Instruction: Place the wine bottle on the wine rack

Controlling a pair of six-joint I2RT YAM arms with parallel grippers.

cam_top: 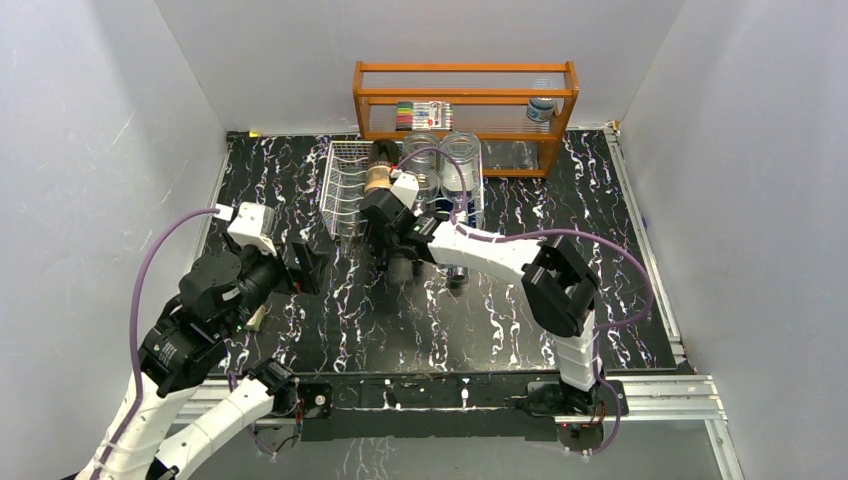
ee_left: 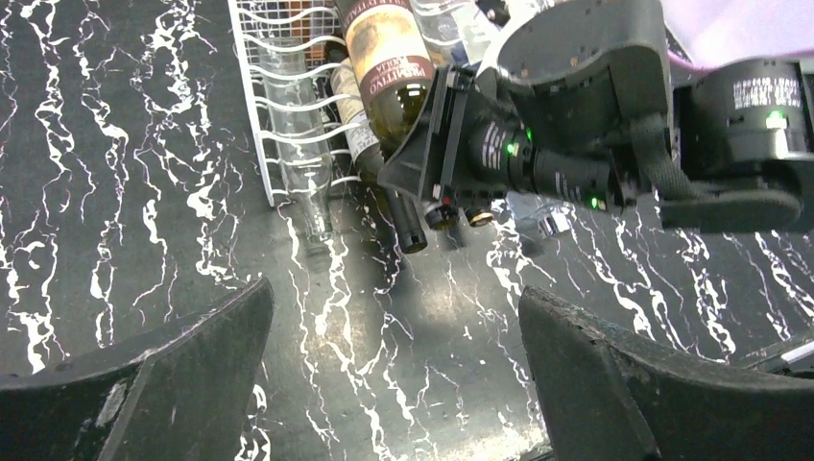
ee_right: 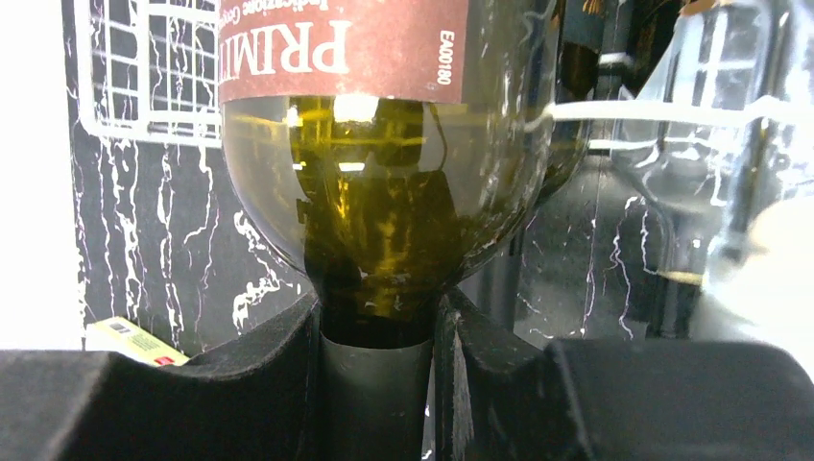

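Observation:
A dark green wine bottle [cam_top: 378,176] with a red-brown label lies tilted at the white wire wine rack [cam_top: 345,190], base toward the back and neck toward me. My right gripper [cam_top: 384,232] is shut on its neck. The right wrist view shows the fingers [ee_right: 259,384] pressing both sides of the capsule below the bottle's [ee_right: 384,202] shoulder, with the rack [ee_right: 144,86] behind. From the left wrist, the bottle [ee_left: 384,58] rests over the rack's [ee_left: 278,96] front edge. My left gripper [cam_top: 305,265] hangs open left of the rack, nothing between its fingers [ee_left: 144,384].
Other bottles lie in the rack: a clear one [ee_left: 293,125] at the left, clear glass ones [cam_top: 460,170] at the right. An orange wooden shelf [cam_top: 465,95] with markers and a small jar stands behind. White walls close in on both sides.

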